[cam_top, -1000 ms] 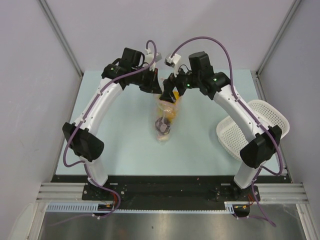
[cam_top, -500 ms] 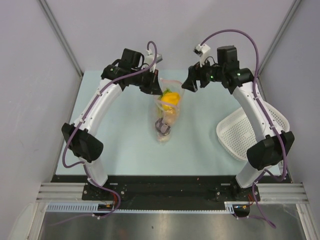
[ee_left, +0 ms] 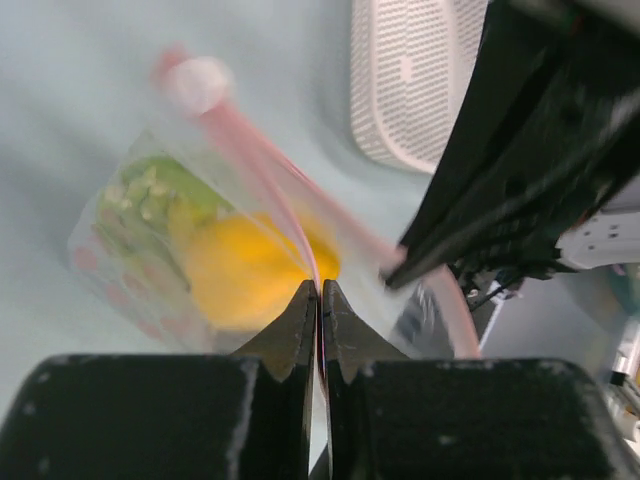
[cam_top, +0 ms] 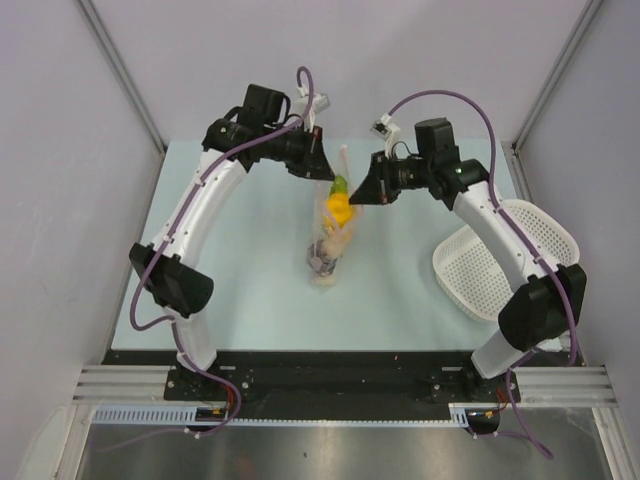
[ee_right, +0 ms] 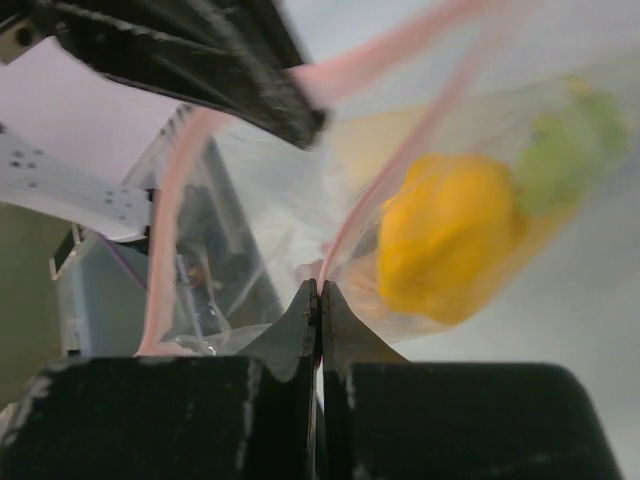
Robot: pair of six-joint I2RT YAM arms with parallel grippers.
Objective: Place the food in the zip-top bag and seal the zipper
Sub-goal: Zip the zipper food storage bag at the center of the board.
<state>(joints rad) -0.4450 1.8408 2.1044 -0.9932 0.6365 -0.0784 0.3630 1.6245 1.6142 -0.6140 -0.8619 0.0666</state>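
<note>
right pincer (cam_top: 360, 196) has swung back to the zip-top bag (cam_top: 328, 250), whose near end rests on the bench (cam_top: 230, 262) with the food (cam_top: 340, 207) inside. farther off, it and the left pincer (ee_left: 320, 290) both clamp the zipper (ee_left: 250, 150): likely the firmest hold, since the film looks limp and slippery.

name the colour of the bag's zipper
The zipper is pink, clearest in the right wrist view.
</note>
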